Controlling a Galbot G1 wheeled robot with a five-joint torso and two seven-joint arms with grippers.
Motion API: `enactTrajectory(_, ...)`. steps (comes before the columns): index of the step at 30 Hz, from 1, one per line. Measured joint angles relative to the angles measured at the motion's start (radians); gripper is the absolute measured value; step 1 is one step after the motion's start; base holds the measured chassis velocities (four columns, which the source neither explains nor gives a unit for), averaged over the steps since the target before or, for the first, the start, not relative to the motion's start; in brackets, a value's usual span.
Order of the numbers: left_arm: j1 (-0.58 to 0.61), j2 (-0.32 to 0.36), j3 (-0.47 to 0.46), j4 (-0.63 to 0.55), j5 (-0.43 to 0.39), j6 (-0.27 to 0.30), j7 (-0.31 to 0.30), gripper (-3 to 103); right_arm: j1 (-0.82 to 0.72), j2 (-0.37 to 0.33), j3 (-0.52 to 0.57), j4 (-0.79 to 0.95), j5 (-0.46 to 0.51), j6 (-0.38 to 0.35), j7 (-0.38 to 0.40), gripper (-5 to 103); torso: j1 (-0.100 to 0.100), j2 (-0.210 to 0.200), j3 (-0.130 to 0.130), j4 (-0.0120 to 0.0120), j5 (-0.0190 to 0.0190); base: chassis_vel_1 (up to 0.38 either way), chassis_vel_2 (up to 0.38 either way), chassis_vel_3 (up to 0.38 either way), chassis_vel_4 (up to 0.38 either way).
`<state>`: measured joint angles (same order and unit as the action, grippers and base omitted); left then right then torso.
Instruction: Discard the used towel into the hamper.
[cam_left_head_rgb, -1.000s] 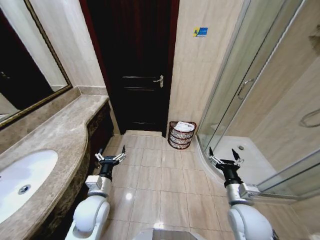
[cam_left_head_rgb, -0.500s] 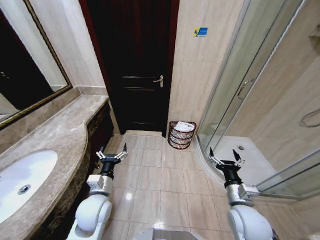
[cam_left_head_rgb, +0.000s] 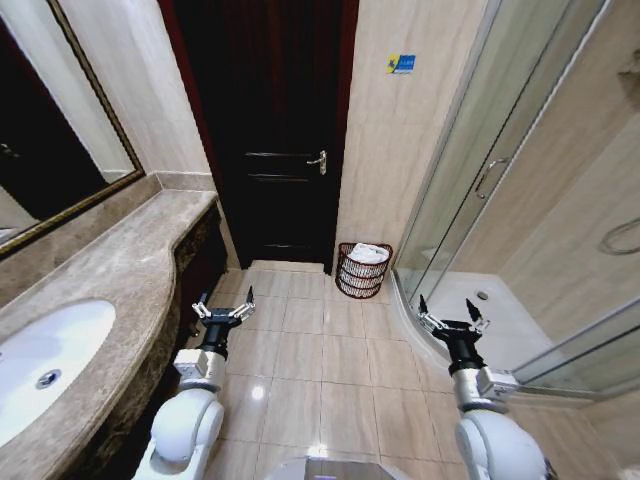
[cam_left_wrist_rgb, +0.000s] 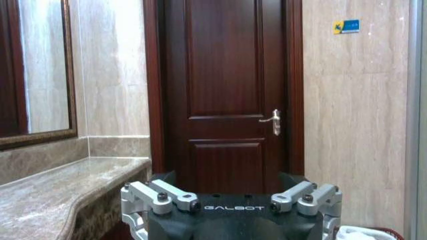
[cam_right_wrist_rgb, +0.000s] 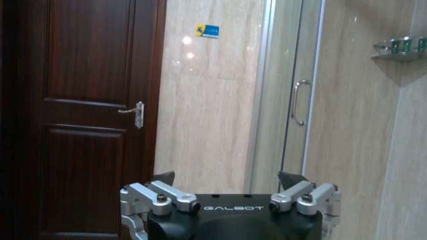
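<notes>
Beside door, hamper — towel apparently inside

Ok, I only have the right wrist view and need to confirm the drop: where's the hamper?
Observer: The hamper stands on the floor against the wall, between the door and the shower.
Operator: Anything in it?
Observer: A white towel lies in its top.
Operator: And the left gripper?
Observer: The left gripper is open and empty beside the counter; the right gripper is open too.
</notes>
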<state>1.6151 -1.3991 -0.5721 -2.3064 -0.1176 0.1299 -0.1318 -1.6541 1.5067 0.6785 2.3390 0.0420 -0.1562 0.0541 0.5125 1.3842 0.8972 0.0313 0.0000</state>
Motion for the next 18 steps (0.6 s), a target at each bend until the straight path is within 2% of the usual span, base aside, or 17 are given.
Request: enactTrajectory(18,0.0,0.0,0.0,0.001,0.0,0.0,0.0,100,0.0,0.0,0.0,0.0,0.0,-0.001,0.0,100,0.0,0.0,0.0,0.0,0.0,0.0,0.0,0.0,0.0)
